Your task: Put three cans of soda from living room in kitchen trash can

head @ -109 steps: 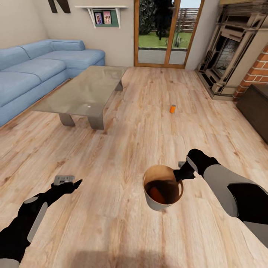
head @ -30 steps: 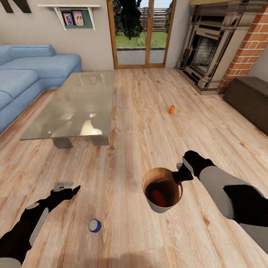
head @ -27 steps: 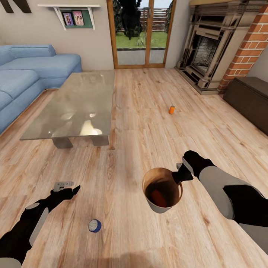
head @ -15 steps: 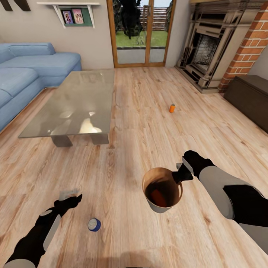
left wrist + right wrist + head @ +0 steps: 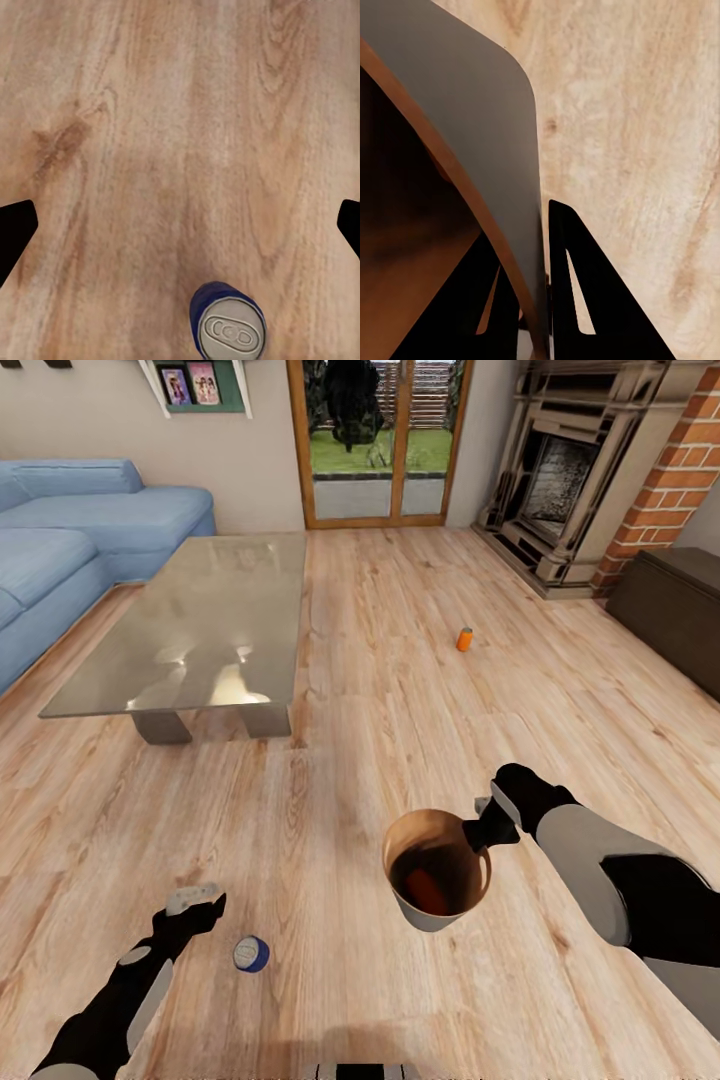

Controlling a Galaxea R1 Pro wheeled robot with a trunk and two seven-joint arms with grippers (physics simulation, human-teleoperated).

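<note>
We find the blue can (image 5: 251, 953) standing upright on the plank floor (image 5: 340, 740), its long axis vertical, lid facing up, well to the left of the trash can (image 5: 402, 900). The left gripper (image 5: 197, 903) hangs just beside this can, up and to its left in the head view; through the left wrist camera the can (image 5: 227, 324) sits off centre, outside the line between the two widely spread fingertips (image 5: 15, 238). We judge the left arm by far the nearer and the one to take it, after a short shift to bring the can between the fingers.

The trash can is carried clear of the floor, the right gripper (image 5: 484, 822) pinching its rim, one finger (image 5: 585, 300) on either side of the wall. An orange can (image 5: 427, 885) lies inside it. Another orange can (image 5: 465, 639) stands far beyond the trash can, toward the fireplace (image 5: 565, 490).
</note>
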